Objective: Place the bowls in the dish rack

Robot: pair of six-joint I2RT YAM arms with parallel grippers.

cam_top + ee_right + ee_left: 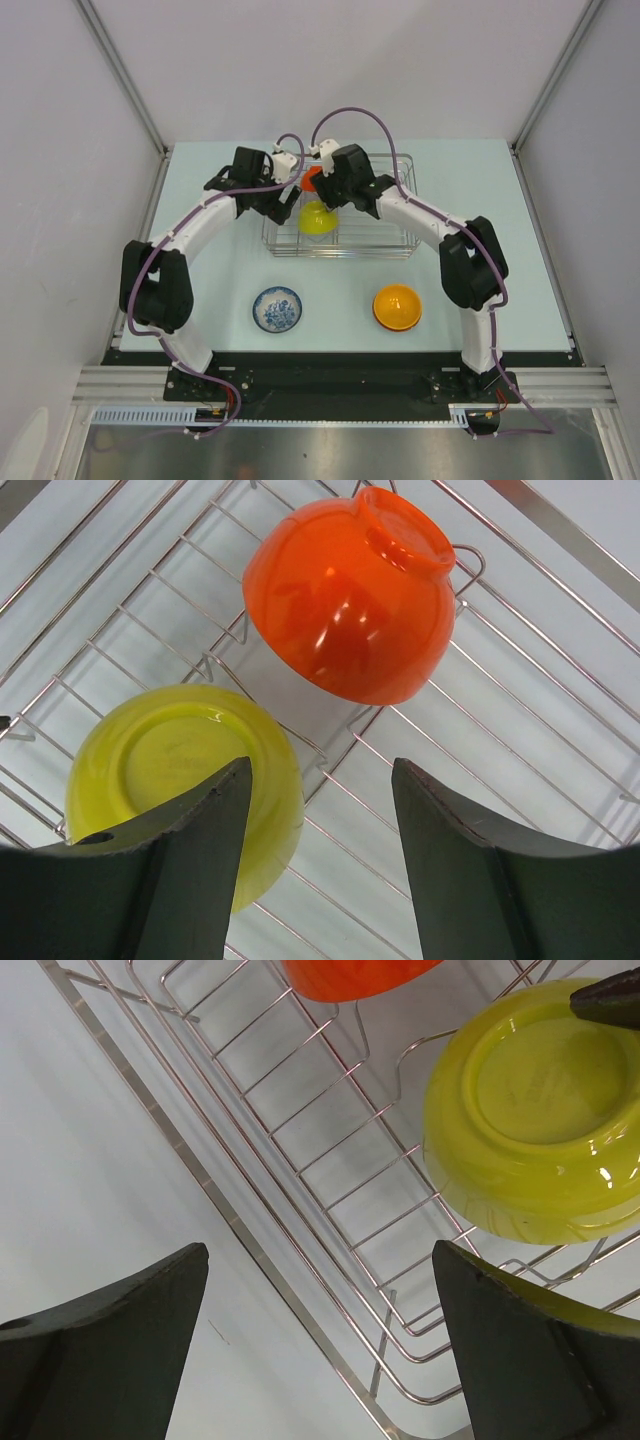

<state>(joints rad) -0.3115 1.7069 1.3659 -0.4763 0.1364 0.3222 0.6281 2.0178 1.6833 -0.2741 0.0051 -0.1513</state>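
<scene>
- Dish rack (350, 250): silver wire basket at the far middle of the table (520, 260). Its long axis runs left to right across the top view, with tine rows along the floor.
- Yellow bowl (180, 770): in the rack's near-left part, turned over, foot ring up toward both wrist cameras, mouth down on the wires.
- Red-orange bowl (345, 590): in the rack just behind the yellow one, tipped on its side against a tine. Its foot points up and away. The two bowls look close; whether they touch cannot be told.
- Blue-patterned bowl (277, 308): on the table, near-left, mouth up, well apart from the rack.
- Amber-orange bowl (397, 306): on the table, near-right, apparently mouth up.
- Left gripper (320, 1290): jaws spread wide, nothing between them, over the rack's left rim.
- Right gripper (322, 780): jaws partly spread, holding nothing, above the two racked bowls.
- Step in hand, by judgement: two bowls loaded, two to fetch.
  - Lift each gripper straight up clear of the wires before swinging back.
  - Take each bowl with the arm on its side, gripping across the rim.
  - Set it between free tines to the right, without nudging the tipped bowl.
</scene>
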